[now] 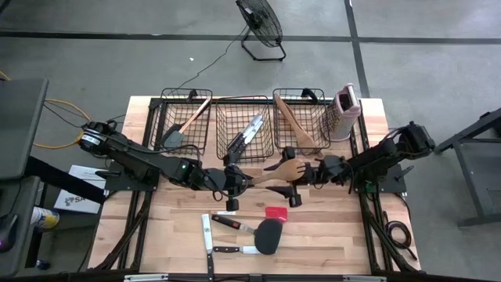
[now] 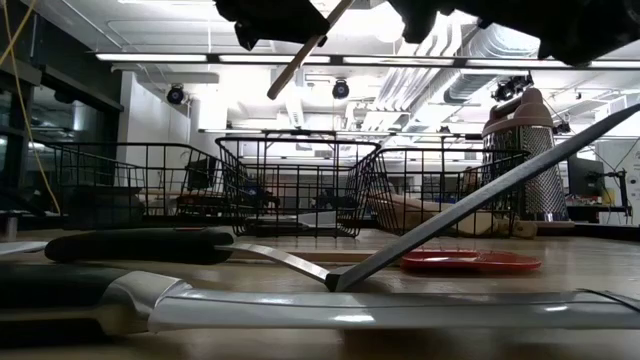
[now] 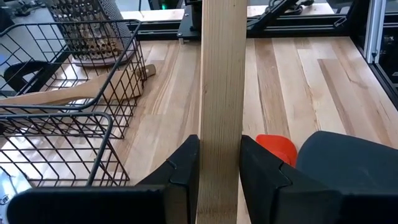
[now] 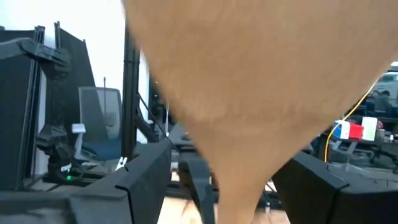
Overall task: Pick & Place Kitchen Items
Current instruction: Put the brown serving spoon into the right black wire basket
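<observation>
While both arms meet over mid-table, I see the three wire baskets lined up just beyond the grippers. Left basket holds a dark-headed spatula with a wooden handle. Middle basket holds steel tongs. Right basket holds wooden utensils, one long handle lying diagonally. Box grater stands upright just beside the right basket, on its far side from the others.

Surface is a pale butcher-block table. Past its far edge there's grey floor with a black floor fan. Low view shows a lab room with strip lights behind the baskets.

Left gripper is clamped on the handle of a wooden spoon; its wrist view shows the flat handle pinched between both fingers. The spoon runs from those fingers straight across to the right gripper. Right gripper's jaws stand wide with the wooden head between them, filling its wrist view; can't tell if they touch it.

Rest of the items lie on the near side of both grippers: red spatula head closest, black spatula past it, one black-handled knife beside that, one more knife further toward the left arm's side.
</observation>
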You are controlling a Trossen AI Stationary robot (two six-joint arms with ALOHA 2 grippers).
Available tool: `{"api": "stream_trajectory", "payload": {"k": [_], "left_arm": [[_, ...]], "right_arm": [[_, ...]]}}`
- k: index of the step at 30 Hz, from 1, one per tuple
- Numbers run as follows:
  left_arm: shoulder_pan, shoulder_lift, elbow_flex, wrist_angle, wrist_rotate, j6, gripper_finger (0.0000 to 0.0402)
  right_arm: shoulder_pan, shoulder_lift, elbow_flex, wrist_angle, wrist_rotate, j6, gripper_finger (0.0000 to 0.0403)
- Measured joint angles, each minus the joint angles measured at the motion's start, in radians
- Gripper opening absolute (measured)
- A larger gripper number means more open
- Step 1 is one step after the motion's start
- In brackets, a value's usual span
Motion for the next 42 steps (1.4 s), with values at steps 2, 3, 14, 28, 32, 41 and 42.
{"api": "stream_trajectory", "payload": {"k": [2, 3, 14, 28, 32, 41, 42], "left_arm": [[0.0, 0.0, 0.0, 0.0, 0.0, 0.0, 0.008], [0.0, 0.0, 0.0, 0.0, 0.0, 0.0, 0.008], [-0.002, 0.0, 0.0, -0.008, 0.007, 0.0, 0.008], [-0.002, 0.0, 0.0, -0.005, 0.006, -0.009, 0.0194], [-0.001, 0.0, 0.0, -0.007, 0.005, -0.009, 0.0253], [-0.002, -0.017, 0.0, -0.052, -0.049, -0.038, 0.0279], [-0.002, -0.025, 0.0, -0.08, -0.065, -0.051, 0.0279]], "right_arm": [[0.0, 0.0, 0.003, -0.004, 0.001, -0.001, 0.0252], [0.0, 0.0, 0.003, -0.009, 0.001, -0.001, 0.0249], [-0.001, 0.0, 0.003, -0.039, 0.033, -0.001, 0.0128], [0.0, 0.0, 0.004, -0.075, 0.087, 0.002, 0.0072], [0.0, 0.0, 0.004, -0.085, 0.143, 0.002, 0.0072], [0.0, -0.044, 0.004, -0.144, 0.279, -0.002, 0.0072], [0.0, -0.06, 0.004, -0.167, 0.299, -0.003, 0.0072]]}}
